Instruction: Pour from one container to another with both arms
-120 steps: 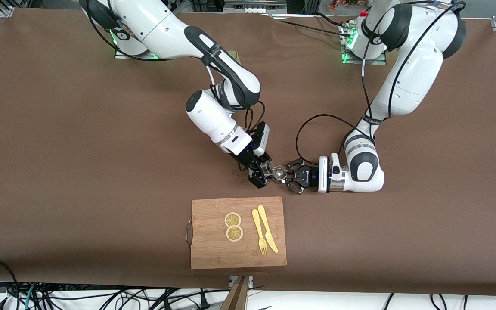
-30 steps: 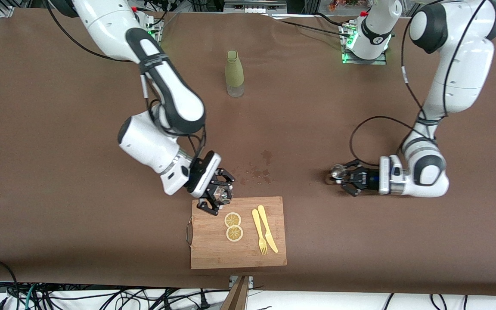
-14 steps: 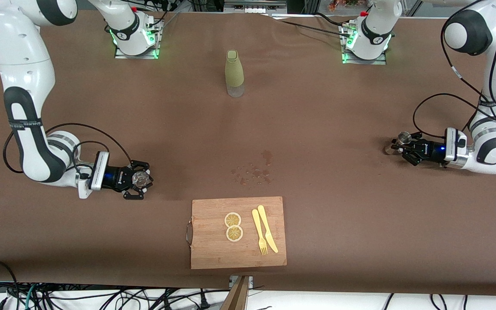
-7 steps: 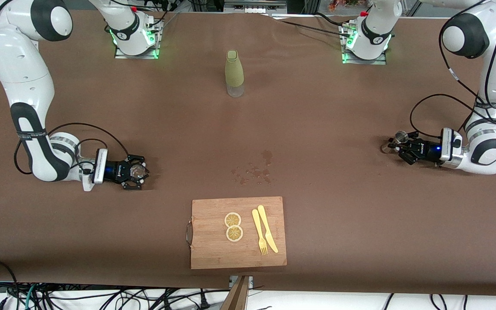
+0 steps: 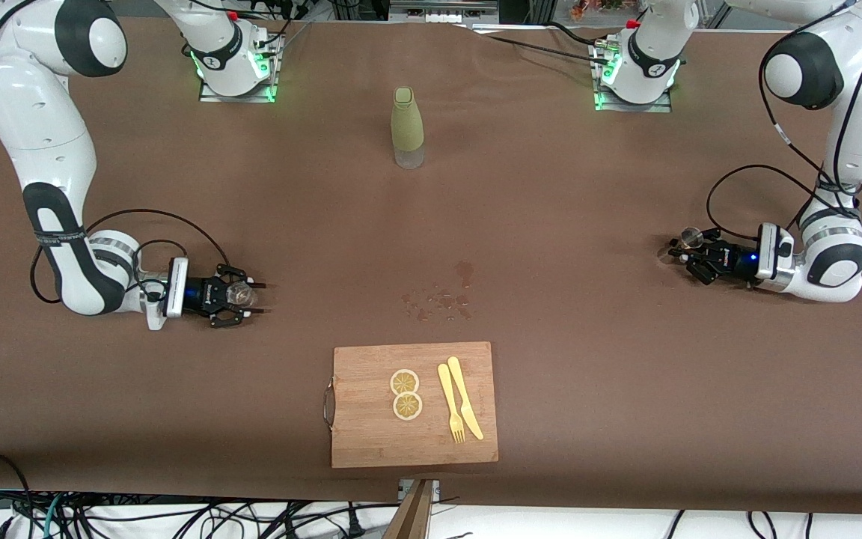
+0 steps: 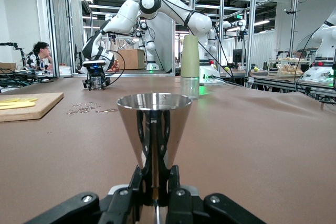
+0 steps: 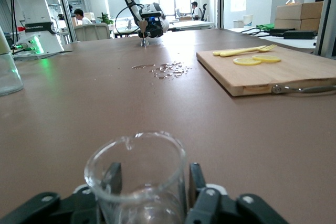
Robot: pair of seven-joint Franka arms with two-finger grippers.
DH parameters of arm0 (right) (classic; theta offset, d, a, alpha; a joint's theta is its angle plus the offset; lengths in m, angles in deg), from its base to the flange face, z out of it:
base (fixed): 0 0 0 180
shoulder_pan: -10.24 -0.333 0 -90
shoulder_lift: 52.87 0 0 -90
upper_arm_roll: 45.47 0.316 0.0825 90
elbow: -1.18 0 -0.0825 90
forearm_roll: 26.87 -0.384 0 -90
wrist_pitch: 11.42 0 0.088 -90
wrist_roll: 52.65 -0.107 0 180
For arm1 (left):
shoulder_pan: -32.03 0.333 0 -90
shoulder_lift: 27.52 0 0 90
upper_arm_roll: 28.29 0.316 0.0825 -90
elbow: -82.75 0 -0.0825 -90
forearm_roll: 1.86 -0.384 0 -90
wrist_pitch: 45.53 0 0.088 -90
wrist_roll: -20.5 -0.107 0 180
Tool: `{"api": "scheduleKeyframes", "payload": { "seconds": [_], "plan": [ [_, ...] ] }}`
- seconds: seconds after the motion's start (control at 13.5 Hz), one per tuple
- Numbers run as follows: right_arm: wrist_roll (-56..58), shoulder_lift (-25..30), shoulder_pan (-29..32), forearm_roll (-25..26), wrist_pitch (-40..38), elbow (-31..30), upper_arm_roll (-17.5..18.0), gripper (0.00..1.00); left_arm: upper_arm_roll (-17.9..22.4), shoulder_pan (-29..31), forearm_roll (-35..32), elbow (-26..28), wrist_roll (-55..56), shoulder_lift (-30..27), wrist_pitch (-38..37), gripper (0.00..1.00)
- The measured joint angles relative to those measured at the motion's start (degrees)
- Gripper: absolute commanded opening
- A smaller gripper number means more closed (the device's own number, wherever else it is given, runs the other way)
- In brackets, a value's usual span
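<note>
Shiny metal cup (image 6: 153, 129) is clamped in the left pincer (image 6: 155, 182), and the empty glass beaker (image 7: 137, 174) sits between the right pincer's (image 7: 152, 182) parted fingers.

Between the arms, only the bottle (image 5: 408, 129) and cutting board (image 5: 414, 404) obstruct the table (image 5: 588, 374).

Both arms have drawn apart from the middle of the tabletop (image 5: 551, 224), where they met with their vessels together. The right hand (image 5: 251, 296) has carried the glass beaker (image 7: 137, 174) out to the right arm's end, and its fingers have just spread off the glass. The left hand (image 5: 682, 251) has taken the metal cup (image 6: 154, 129) to the left arm's end, still clamped on it. Spilled drops (image 5: 438, 299) now lie beside the cutting board (image 5: 371, 442), and the green bottle (image 5: 407, 127) shows again.
</note>
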State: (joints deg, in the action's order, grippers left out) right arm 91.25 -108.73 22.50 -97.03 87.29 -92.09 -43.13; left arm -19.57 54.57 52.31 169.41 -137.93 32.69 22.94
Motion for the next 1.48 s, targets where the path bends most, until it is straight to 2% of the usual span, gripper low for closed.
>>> {"api": "scheduleKeyframes", "payload": {
  "seconds": [0.07, 0.3, 0.59, 0.74, 0.89, 1.04, 1.26, 1.48],
  "plan": [
    [-0.01, 0.01, 0.08, 0.38, -0.63, 0.02, -0.54, 1.0, 0.45, 0.03, 0.0, -0.05, -0.01, -0.01, -0.16, 0.99],
    [-1.95, 0.33, 0.38, 2.87, -3.35, 0.45, -2.76, 1.0, 2.42, 0.09, 0.0, -0.12, 0.13, 0.11, 1.44, 1.0],
    [-6.71, 1.65, 0.81, 6.74, -7.08, 0.85, -7.47, 1.0, 4.2, -0.01, -0.02, -0.25, 2.5, 0.12, 4.94, 1.0],
    [-9.55, 1.74, 1.01, 7.99, -9.43, 1.46, -8.98, 1.0, 7.37, -0.32, -2.68, -2.0, 6.16, -0.02, 5.48, 1.0],
    [-14.97, 2.61, 1.03, 9.92, -11.35, 2.66, -10.35, 1.0, 11.14, -0.52, -6.03, -4.92, 17.17, -1.55, 5.37, 1.0],
    [-23.45, 5.26, 1.06, 12.2, -12.11, 3.64, -11.1, 1.0, 13.06, -0.41, -10.06, -8.31, 32.35, -4.25, 5.39, 1.0],
    [-39.14, 10.1, 1.03, 14.41, -13.75, 4.15, -11.16, 1.0, 13.24, -0.69, -16.83, -11.79, 54.45, -9.72, 5.39, 1.0],
    [-54.98, 14.4, 0.78, 20.76, -14.34, 5.96, -11.1, 1.0, 13.21, -2.38, -19.98, -12.79, 72.37, -14.56, 5.94, 1.0]
  ]
}}
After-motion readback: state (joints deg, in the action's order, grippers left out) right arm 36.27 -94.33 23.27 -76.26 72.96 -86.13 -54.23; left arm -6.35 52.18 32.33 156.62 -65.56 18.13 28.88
